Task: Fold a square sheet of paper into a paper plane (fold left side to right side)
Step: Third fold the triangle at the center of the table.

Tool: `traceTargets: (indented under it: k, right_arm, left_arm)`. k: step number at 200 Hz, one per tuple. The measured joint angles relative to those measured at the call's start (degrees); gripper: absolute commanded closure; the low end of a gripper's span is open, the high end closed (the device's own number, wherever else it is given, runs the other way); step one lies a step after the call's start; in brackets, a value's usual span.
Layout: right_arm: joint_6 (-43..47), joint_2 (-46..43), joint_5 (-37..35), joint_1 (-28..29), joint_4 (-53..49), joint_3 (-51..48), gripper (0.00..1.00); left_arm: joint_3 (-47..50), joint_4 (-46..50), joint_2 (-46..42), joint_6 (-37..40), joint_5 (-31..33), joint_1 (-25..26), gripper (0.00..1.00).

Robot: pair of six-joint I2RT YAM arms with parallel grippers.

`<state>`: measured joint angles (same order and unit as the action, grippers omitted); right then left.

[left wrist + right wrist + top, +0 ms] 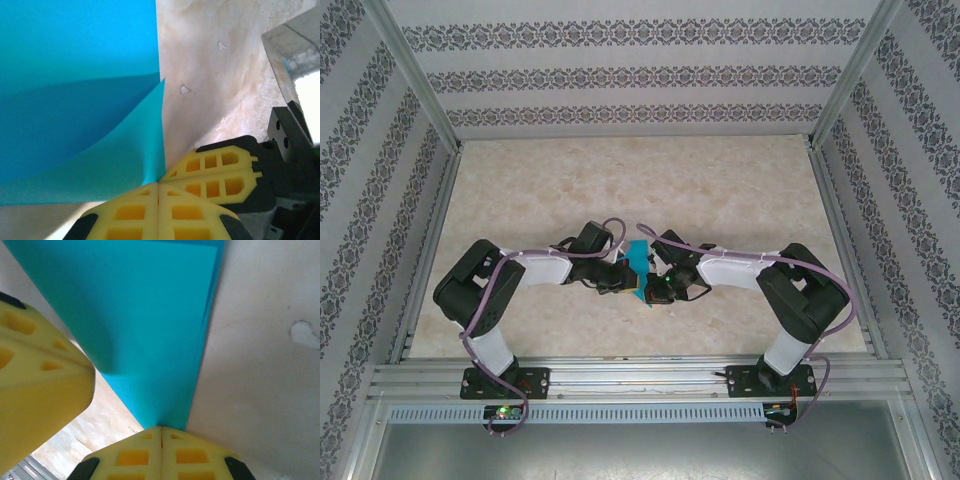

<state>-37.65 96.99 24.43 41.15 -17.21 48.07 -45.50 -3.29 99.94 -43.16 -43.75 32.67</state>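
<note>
Yellow fingers [125, 220] of the left claw [159, 186] are right up in the lens in the left wrist view. They're pressed together with no gap, and the tip of a curled teal flap runs straight down into their seam. So I'd call that clenched on a corner of the square sheet of paper [75, 60]. The right claw [165, 178] comes in from the side there, tips near the left one's, also squeezed tight. The right wrist view shows the same deal: its own tips meet at the bottom and the sheet narrows to a point right between them, so it's pinching paper too.

From the top view the sheet sits between the two claws, on the arms' side of the worktop [620, 180], and it looks partly lifted rather than flat.

Why hold it like this? My guess is that since the fold goes left over right, one side has to arc over while the rest doesn't slide. Two pinches on almost the same spot let the layers line up along one edge, and you can see stacked edges down the right side in the right wrist view. There's no hard crease as far as I can tell, just a soft curve. Early days for the folding, I'd say.
</note>
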Motion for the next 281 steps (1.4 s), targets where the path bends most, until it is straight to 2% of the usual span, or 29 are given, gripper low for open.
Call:
traceTargets:
  k: [167,281]
  right_arm:
    - [0.1,1.2,-1.7,0.8,-3.8,2.6,1.0]
    - [0.3,1.8,-3.1,1.5,-5.7,4.1,1.0]
  left_arm:
    - [-1.8,3.5,2.6,-0.4,3.3,-0.3,0.98]
    - [-1.2,4.1,2.6,-0.3,2.5,-4.7,0.98]
